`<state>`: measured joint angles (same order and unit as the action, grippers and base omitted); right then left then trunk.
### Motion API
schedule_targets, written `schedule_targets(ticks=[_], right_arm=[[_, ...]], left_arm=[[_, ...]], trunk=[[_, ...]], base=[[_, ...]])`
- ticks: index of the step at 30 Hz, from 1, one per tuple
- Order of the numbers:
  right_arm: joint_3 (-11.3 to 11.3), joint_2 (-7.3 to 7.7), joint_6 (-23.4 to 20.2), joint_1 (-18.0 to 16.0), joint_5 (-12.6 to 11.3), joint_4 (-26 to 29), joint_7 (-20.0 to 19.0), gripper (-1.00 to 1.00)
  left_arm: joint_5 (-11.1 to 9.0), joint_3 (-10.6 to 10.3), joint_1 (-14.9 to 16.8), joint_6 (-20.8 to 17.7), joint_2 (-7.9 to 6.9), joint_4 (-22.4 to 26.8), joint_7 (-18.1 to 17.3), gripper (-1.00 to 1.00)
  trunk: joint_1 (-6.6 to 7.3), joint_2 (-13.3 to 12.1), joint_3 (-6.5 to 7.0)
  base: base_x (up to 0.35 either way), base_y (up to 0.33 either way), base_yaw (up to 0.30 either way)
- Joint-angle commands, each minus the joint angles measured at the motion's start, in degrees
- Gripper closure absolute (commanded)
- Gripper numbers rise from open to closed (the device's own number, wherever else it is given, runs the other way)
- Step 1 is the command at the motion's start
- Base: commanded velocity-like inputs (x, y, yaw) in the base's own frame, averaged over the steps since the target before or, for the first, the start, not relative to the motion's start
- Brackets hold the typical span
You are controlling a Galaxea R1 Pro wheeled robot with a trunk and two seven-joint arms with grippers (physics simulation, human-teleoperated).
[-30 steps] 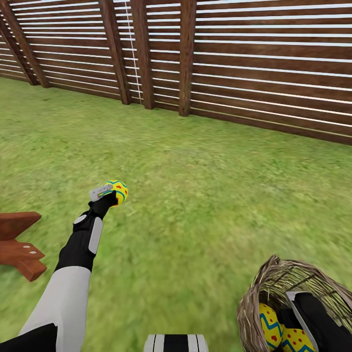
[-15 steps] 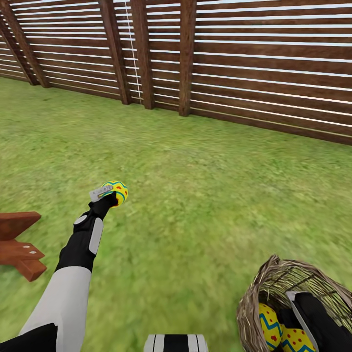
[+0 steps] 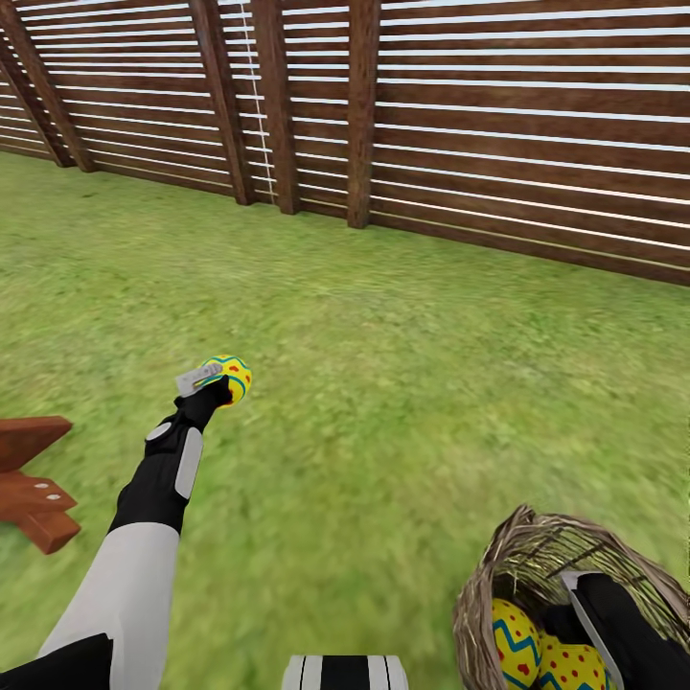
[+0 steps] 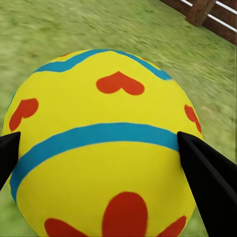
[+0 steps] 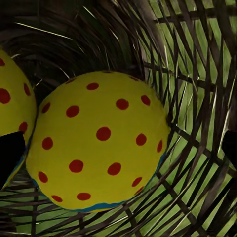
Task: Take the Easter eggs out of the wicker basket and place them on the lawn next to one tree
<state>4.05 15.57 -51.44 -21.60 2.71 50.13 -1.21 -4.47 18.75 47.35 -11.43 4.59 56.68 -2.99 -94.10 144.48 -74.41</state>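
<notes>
Since a second ago the whole head view has slid slightly — the camera, not the things: the left gripper [image 3: 218, 381] stays clamped on one yellow painted egg [image 3: 230, 375] left of centre over green lawn [image 3: 402, 383], while the right gripper [image 5: 118, 148], jaws apart, sits in the brown wicker basket [image 3: 479, 604] at lower right beside the red-dotted egg [image 5: 98, 148] — two remain.

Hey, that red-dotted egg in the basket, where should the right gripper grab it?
Grip the dotted egg across its widest middle, coming down through the wicker basket's open top. It sits beside the basket wall and another egg, so the right gripper should straddle its free sides.
</notes>
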Motion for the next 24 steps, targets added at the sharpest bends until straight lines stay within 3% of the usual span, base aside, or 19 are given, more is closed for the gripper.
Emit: schedule_targets(ticks=[1, 4, 24], right_arm=[[0.0, -0.01, -0.2, 0.0, 0.4, 0.1, -0.1, -1.00], [0.0, -0.02, -0.2, 0.0, 0.4, 0.1, -0.1, -1.00], [0.1, 0.08, -0.2, 0.0, 0.4, 1.4, -0.1, -1.00]], left_arm=[[-0.5, 0.2, 0.0, -0.4, 0.07, 0.1, -0.3, 1.00], [-0.5, 0.2, 0.0, -0.4, 0.07, 0.2, -0.4, 1.00], [-0.5, 0.1, 0.0, -0.6, 0.69, 0.9, -0.5, 1.00]], trunk=[[0.00, 0.0, -0.04], [0.00, 0.0, -0.04], [-0.51, 0.3, -4.48]], base=[[0.024, -0.054, 0.000], [0.005, -0.011, 0.000], [0.000, 0.000, 0.000]])
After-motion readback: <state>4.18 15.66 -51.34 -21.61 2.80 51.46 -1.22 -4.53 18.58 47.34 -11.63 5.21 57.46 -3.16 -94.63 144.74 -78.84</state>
